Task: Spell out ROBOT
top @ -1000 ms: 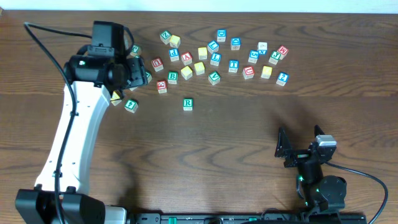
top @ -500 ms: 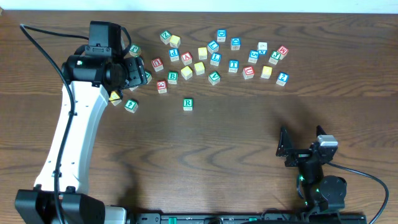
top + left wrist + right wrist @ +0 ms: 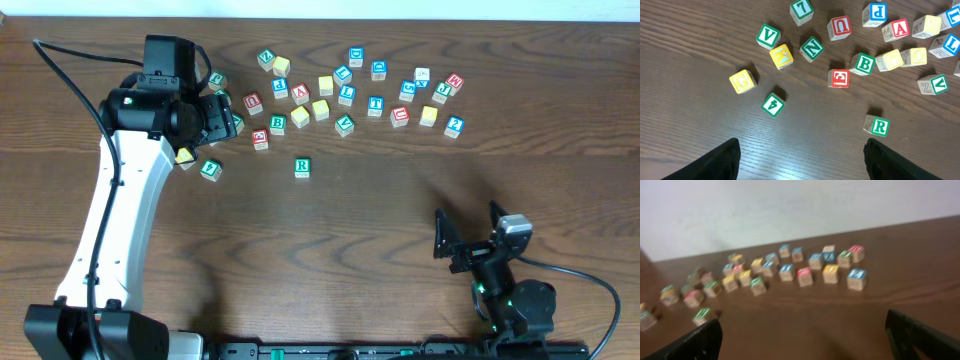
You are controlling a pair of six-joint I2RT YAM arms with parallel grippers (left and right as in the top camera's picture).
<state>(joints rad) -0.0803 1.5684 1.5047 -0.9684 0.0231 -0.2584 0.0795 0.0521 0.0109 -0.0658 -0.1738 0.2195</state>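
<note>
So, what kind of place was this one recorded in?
Probably a robotics lab bench: a wood-grain table, two robot arms mounted at its near edge, scattered letter blocks, a plain white wall behind.

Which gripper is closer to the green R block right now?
Left. The left gripper hovers open a short way beyond and to the left of the R block. The right gripper is open and farther off, nearer the robot's base and to the block's right.
</note>
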